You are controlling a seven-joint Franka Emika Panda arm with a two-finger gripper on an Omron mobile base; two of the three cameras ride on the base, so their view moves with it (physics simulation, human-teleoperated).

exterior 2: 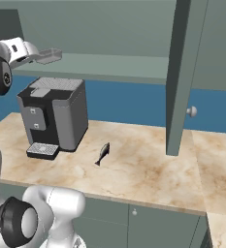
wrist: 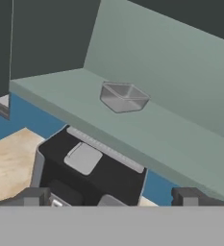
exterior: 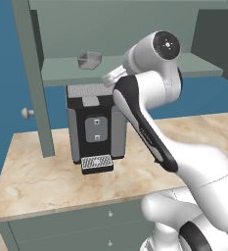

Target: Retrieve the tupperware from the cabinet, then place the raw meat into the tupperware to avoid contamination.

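Jaws of the two-finger gripper (wrist: 111, 196) stand wide apart and hold nothing; in the hand view its two dark finger tips (wrist: 31, 196) rise at the lower left and lower right of the frame. Above them, slightly right of centre, the small shallow grey translucent tupperware (wrist: 124, 96) sits upright on the bottom shelf of the grey-green wall cabinet (wrist: 147, 129). Below the shelf edge, at lower centre, lies the top of the black and grey coffee machine (wrist: 92, 166). A patch of beige marble counter (wrist: 10, 161) shows at the left edge.

In the left base view the white arm (exterior: 149, 112) crosses the frame from lower right to upper centre. The tupperware (exterior: 89, 60) rests on the cabinet (exterior: 135, 68) shelf in the upper left, just left of the wrist. An open cabinet door (exterior: 34, 73) stands edge-on at the left. The coffee machine (exterior: 96, 125) stands on the counter (exterior: 42, 171) beneath the shelf, with its grated drip tray (exterior: 97, 163) in front.

In the right base view the tupperware (exterior 2: 49, 55) appears at upper left, just beside the hand. The coffee machine (exterior 2: 54, 116) stands at the left on the counter (exterior 2: 143, 169). The raw meat, a tiny dark grey fish (exterior 2: 103, 153), lies on the counter left of centre, near the machine but apart from it. A second open cabinet door (exterior 2: 180, 77) stands at the right.
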